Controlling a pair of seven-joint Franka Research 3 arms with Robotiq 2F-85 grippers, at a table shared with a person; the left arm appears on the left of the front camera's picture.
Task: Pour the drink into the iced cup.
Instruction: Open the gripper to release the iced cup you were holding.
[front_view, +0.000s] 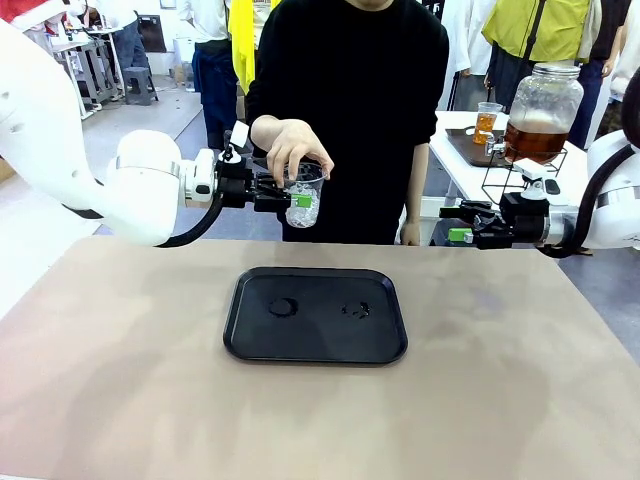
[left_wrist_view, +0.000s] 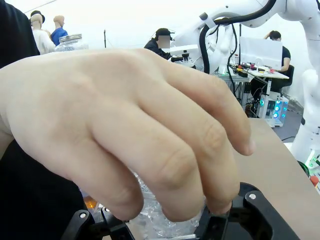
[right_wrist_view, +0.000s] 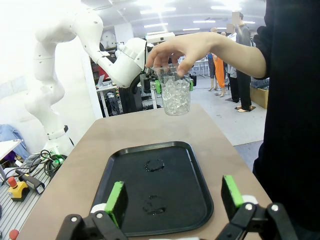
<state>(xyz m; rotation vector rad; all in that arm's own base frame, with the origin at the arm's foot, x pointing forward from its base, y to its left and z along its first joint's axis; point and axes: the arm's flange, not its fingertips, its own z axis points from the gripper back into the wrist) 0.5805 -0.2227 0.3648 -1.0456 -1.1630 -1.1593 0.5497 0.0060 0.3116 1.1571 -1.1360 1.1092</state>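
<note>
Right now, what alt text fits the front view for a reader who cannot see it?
A person's hand holds a clear iced cup from above while the left gripper is shut on its side, above a black tray. The right gripper is open, holding nothing.

Floor: we see grey floor (front_view: 150, 115) far behind the bench.
Ceiling: we see strip lights (right_wrist_view: 155, 25) overhead.
Furniture: we see a white side table (front_view: 470, 165).

Bright overhead light, blown-out whites, blurred close-up
</note>
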